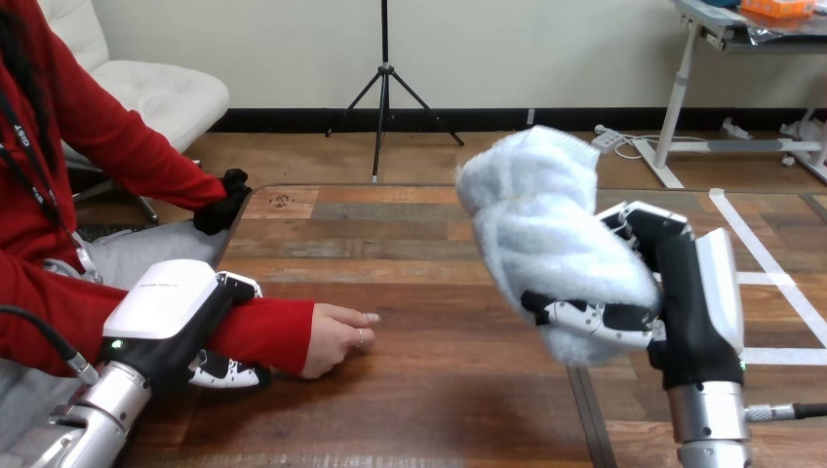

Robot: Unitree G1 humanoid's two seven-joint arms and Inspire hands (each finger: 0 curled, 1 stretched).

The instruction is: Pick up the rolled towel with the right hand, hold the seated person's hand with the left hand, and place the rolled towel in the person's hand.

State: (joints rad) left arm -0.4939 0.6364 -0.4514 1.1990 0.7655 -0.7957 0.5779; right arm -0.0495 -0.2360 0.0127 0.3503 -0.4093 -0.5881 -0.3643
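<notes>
I've the rolled towel (546,224) clenched in my right hand (683,292), left hand (161,302) curled round the person's forearm (268,331); next, into the person's hand (332,338).

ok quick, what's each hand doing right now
Left hand: closed round the person's red-sleeved forearm.
Right hand: closed round the fluffy white rolled towel, held up above the wooden table.

Whitish towel (546,224); brown wood-grain table (410,390)
</notes>
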